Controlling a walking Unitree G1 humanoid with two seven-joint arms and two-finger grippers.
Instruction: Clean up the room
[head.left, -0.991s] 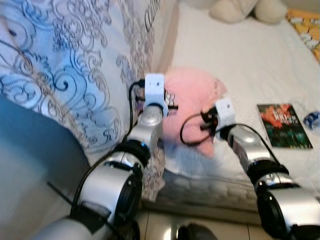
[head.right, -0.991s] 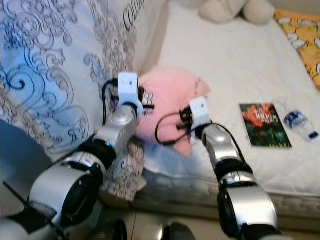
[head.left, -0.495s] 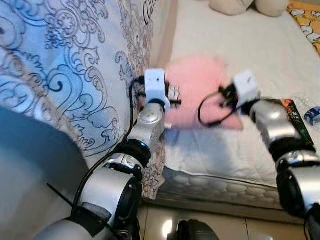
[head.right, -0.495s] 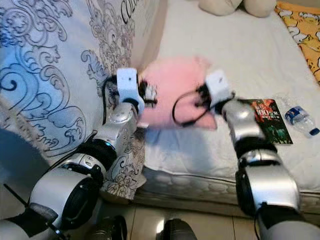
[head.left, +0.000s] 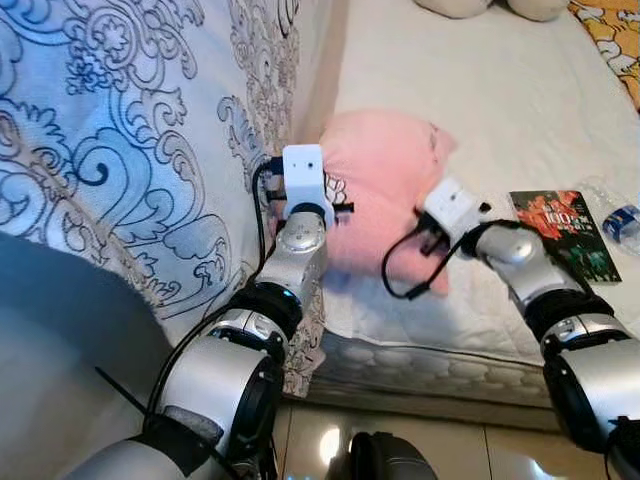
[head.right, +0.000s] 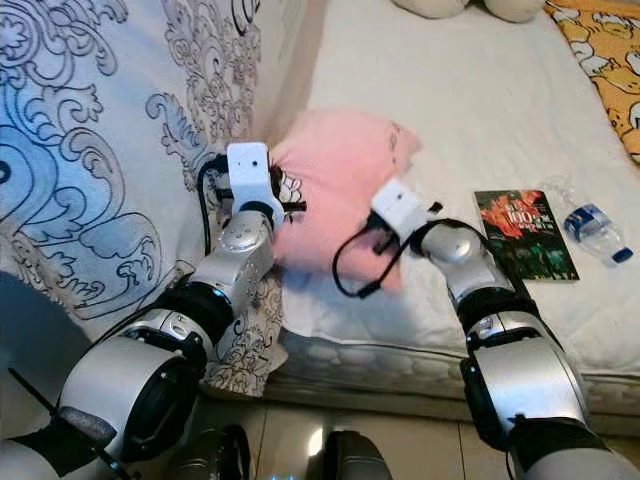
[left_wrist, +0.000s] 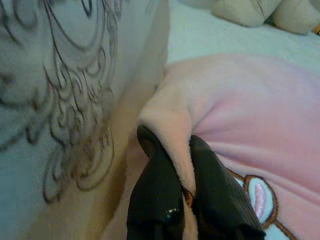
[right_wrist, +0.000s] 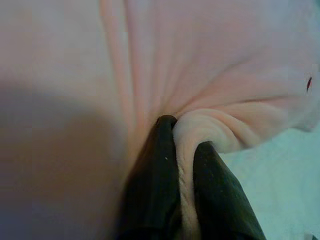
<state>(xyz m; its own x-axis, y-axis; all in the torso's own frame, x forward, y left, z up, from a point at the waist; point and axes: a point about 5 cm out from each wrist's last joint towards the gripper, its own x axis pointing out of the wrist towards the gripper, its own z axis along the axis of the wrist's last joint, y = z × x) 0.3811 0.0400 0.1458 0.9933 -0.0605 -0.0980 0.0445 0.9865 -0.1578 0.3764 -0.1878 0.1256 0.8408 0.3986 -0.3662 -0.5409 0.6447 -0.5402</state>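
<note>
On the left, a blue-and-white quilt with dark scroll patterns drapes down over the bed's left side and hangs toward the floor. Just right of it, the left gripper has its two black fingers pressed together on a fold at the edge of a pink plush pillow, the fabric pinched between them; a brown-outlined embroidered patch shows on the pillow close to the fingers. The left arm reaches up from the near left, its white wrist block against the pillow's left side.

The pink plush pillow lies on the white mattress, near the mattress's left part, beside the hanging quilt and close to the near edge. It looks bunched and partly lifted between the two arms.

The right gripper clamps a gathered ridge of the same pillow, its fingers closed tight on the pink fabric, with creases radiating from the pinch. The right arm comes in from the near right, with a black cable looping under its wrist.

Farther right on the mattress, apart from the pillow, lies a book with a dark red-and-green cover, flat. Just right of it lies a plastic water bottle with a blue label, on its side. At the far edge of the mattress sits a cream plush toy, and at the far right corner a yellow patterned cloth.
</note>
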